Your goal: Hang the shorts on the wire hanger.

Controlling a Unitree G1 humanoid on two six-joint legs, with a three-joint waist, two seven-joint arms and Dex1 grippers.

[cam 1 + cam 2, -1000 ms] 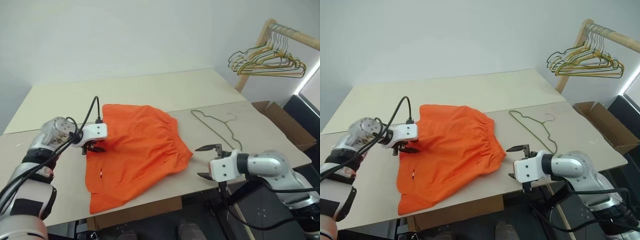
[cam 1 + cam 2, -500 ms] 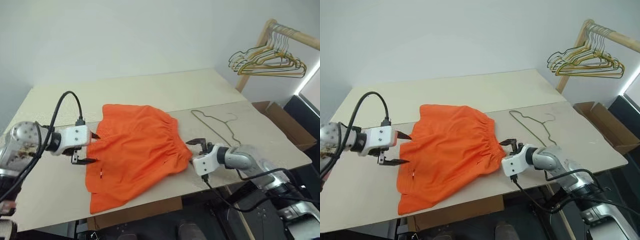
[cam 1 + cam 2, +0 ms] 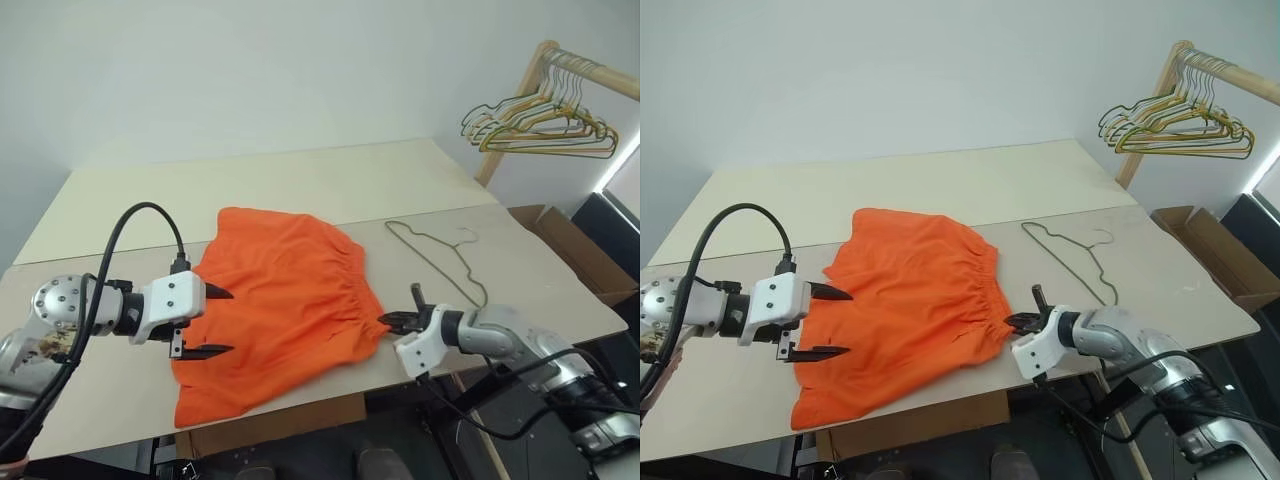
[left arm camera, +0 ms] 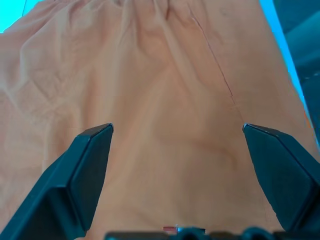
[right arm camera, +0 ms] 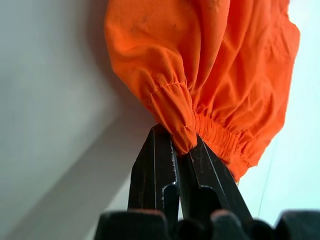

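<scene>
The orange shorts [image 3: 285,295] lie flat on the table, waistband toward the right and legs toward the near left. My right gripper [image 3: 386,322] is shut on the near corner of the gathered waistband [image 5: 183,141], close to the table's front edge. My left gripper [image 3: 226,321] is open wide and hovers just over the shorts' left leg side; the fabric [image 4: 165,75] shows between its fingers and nothing is held. The thin wire hanger [image 3: 440,256] lies flat on the table to the right of the shorts, beyond my right gripper.
A wooden rack at the far right carries a bunch of gold and green hangers [image 3: 545,125]. An open cardboard box [image 3: 572,248] stands off the table's right end. The table's front edge [image 3: 300,405] runs just below the shorts' leg hems.
My right gripper swung in from the right, dropped to the waistband corner and shut on it. My left gripper opened wide, let go of the shorts' left side and drew back toward me.
</scene>
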